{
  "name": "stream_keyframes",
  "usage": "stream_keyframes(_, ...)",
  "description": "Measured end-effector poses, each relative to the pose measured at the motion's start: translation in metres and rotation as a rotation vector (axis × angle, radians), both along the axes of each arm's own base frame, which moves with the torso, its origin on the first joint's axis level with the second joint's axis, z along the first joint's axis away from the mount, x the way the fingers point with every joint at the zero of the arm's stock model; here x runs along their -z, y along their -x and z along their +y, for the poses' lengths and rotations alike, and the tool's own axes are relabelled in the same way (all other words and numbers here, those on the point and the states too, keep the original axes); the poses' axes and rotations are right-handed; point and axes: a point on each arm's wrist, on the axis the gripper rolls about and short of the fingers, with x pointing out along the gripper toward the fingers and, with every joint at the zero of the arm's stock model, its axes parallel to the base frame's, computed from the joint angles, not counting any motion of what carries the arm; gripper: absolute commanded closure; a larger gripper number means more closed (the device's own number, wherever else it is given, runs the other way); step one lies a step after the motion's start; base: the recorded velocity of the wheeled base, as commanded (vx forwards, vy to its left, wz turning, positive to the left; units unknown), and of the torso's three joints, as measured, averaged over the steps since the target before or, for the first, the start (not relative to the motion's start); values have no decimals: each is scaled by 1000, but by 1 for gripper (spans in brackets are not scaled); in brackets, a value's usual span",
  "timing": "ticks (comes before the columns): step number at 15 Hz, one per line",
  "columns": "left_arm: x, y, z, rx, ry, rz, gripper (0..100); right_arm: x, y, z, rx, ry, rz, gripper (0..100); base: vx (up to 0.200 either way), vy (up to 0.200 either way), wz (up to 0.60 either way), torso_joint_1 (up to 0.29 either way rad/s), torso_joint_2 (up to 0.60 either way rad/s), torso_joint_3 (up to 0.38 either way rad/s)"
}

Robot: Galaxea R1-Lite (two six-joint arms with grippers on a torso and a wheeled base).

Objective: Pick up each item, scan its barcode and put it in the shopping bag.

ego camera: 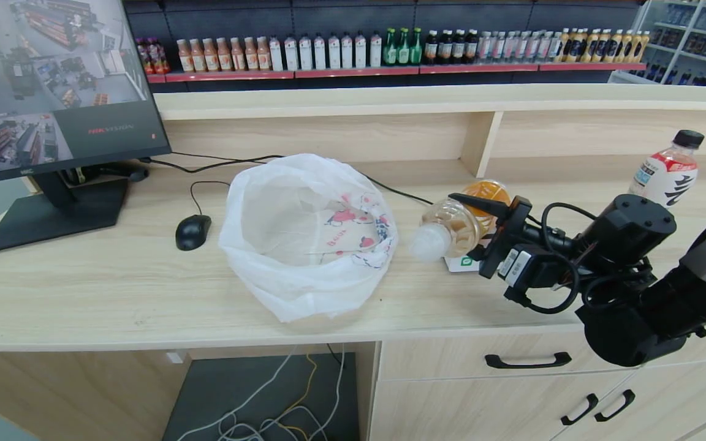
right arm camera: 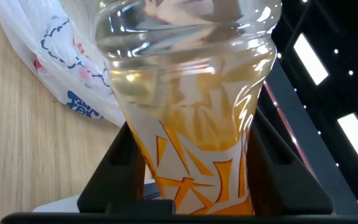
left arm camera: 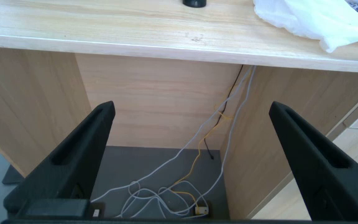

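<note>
Orange-labelled bottle (ego camera: pixel 451 228) lies sideways, pinched in our right claw (ego camera: pixel 477 228), cap toward the bag (ego camera: pixel 292 294), over a small white box (ego camera: pixel 455 264), perhaps the scanner. We should turn the barcode to it, then clear the rim and release low. Left claw (left arm camera: pixel 191 111) hangs spread in front of the table (ego camera: pixel 114 282).

Wooden counter (ego camera: pixel 83 288), stocked shelves (ego camera: pixel 353 73) behind
</note>
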Motion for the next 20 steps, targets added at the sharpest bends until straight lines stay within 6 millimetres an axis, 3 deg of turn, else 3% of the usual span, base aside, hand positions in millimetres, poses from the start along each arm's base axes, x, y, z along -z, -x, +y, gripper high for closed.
stream_keyframes(13,0,0,0,-1,0,0,0,2,0,0,-2,-2,19,100,0,0,0,0,0,0)
stream_keyframes(20,0,0,0,-1,0,0,0,-12,8,2,-15,-35,27,100,0,0,0,0,0,0)
